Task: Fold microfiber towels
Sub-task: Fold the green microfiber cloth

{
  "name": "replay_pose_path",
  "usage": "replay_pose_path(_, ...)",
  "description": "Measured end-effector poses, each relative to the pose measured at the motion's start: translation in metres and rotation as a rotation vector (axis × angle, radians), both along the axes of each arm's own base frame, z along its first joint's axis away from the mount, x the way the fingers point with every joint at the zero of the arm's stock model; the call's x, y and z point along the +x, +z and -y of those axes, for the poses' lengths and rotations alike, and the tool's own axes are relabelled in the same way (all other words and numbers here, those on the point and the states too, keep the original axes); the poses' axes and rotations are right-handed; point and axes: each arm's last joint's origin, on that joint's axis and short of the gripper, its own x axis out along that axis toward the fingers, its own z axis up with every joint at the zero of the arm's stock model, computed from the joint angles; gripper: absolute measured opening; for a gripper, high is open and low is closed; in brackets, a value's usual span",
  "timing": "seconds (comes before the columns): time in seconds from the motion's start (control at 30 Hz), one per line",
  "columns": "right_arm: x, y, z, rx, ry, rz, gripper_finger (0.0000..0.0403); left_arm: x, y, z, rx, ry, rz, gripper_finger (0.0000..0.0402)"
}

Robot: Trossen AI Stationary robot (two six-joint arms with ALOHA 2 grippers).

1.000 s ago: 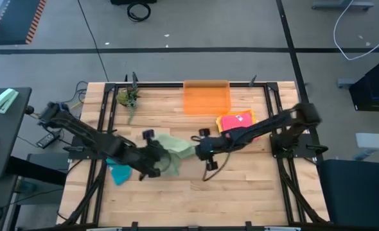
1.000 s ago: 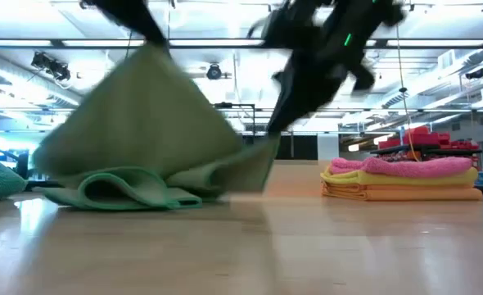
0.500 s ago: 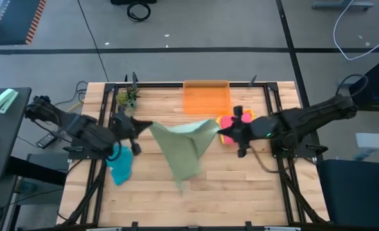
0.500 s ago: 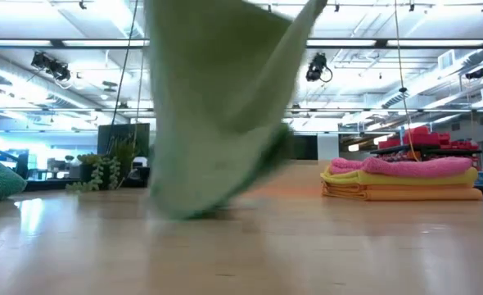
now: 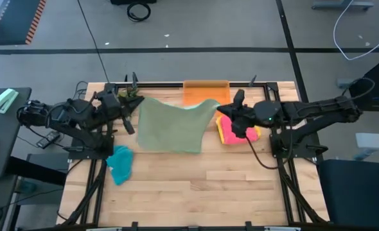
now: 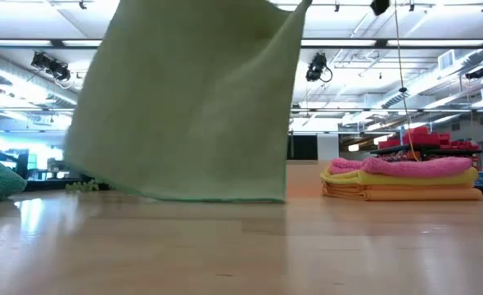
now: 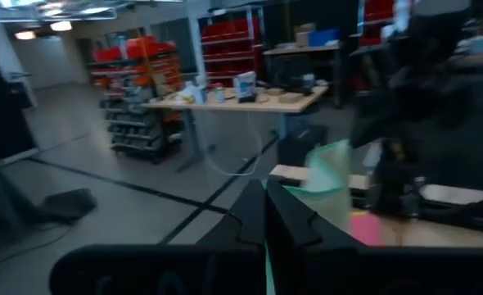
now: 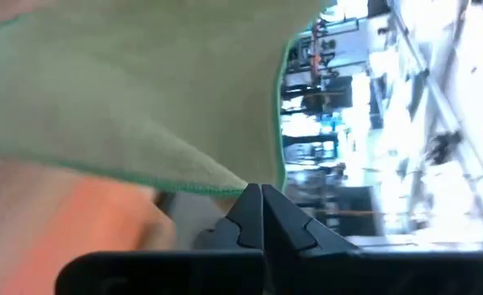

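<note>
Bright, even indoor light; wrist views soft with blur.
Overhead strip lights point(image 6: 389, 43) glare white in the low view, and the near table point(image 6: 241, 246) shows a pale sheen on its left side. High view evenly lit, shadows faint. Left wrist view dim and smeared throughout. Right wrist view blurred, its far background blown out white beside the sage green towel point(image 8: 127, 90).

sage towel point(image 5: 172, 125) – soft matt cloth | table point(image 5: 228, 186) – smooth pale wood, faint sheen | bin point(image 5: 205, 95) – translucent orange plastic
</note>
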Motion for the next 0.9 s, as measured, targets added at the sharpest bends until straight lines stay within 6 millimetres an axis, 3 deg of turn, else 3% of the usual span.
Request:
replay_pose_path(0.17, 0.003, -0.023, -0.043, 0.028, 0.145, -0.144, 0.0001, 0.008, -0.017, 0.014, -0.098, -0.212, -0.05, 0.0004)
replay_pose_path(0.33, 0.003, -0.07, -0.1, 0.165, 0.241, -0.375, 0.0001, 0.024, -0.079, 0.047, -0.265, -0.357, -0.213, 0.0004)
replay_pose_path(0.43, 0.008, -0.098, -0.131, 0.431, 0.263, -0.472, 0.0001, 0.028, -0.128, 0.07, -0.361, -0.403, -0.287, 0.0003)
replay_pose_path(0.53, 0.015, -0.122, -0.153, 0.749, 0.171, -0.547, 0.001, 0.029, -0.175, 0.09, -0.441, -0.44, -0.293, 0.0004)
replay_pose_path(0.67, 0.02, -0.155, -0.171, 1.029, -0.109, -0.599, 0.0035, 0.03, -0.225, 0.106, -0.522, -0.44, -0.246, 0.0004)
replay_pose_path(0.73, 0.018, -0.171, -0.18, 1.105, -0.24, -0.618, 0.0053, 0.032, -0.242, 0.112, -0.541, -0.443, -0.243, 0.0003)
replay_pose_path(0.9, 0.011, -0.197, -0.2, 1.343, -0.597, -0.571, 0.0121, 0.043, -0.262, 0.125, -0.521, -0.434, -0.284, 0.0006)
